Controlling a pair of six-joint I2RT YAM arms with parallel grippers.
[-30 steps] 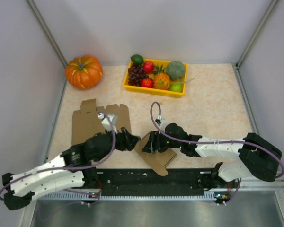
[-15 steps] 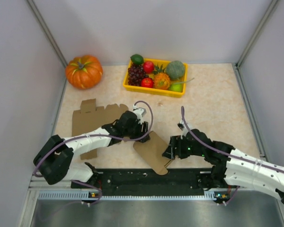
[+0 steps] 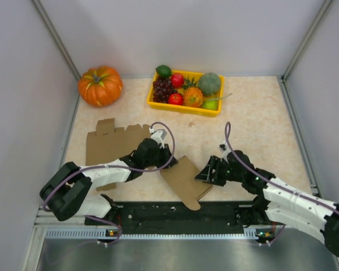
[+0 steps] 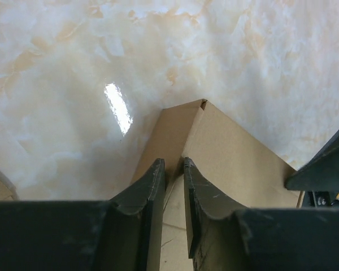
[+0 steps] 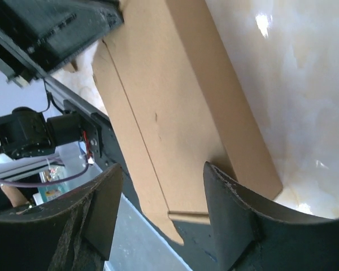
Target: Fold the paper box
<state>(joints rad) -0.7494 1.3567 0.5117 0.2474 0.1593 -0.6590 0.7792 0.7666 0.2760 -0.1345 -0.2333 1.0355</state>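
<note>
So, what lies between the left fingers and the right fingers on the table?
Only the flat brown paper box; the top view shows it spanning from left fingers to right fingers.

Inside a robotics lab's test cell, a left arm (image 3: 96,172) and right arm (image 3: 288,195) are standing bolted to a black rail (image 3: 175,213) at a marble-patterned bench (image 3: 254,118). Plain grey panels (image 3: 186,34) and metal posts (image 3: 56,36) are enclosing a pumpkin (image 3: 100,86) and a yellow fruit tray (image 3: 183,108).

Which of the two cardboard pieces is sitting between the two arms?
The folded piece near the front edge, between the left pincer and right pincer; the other blank lies flat, unfolded, farther left.
</note>
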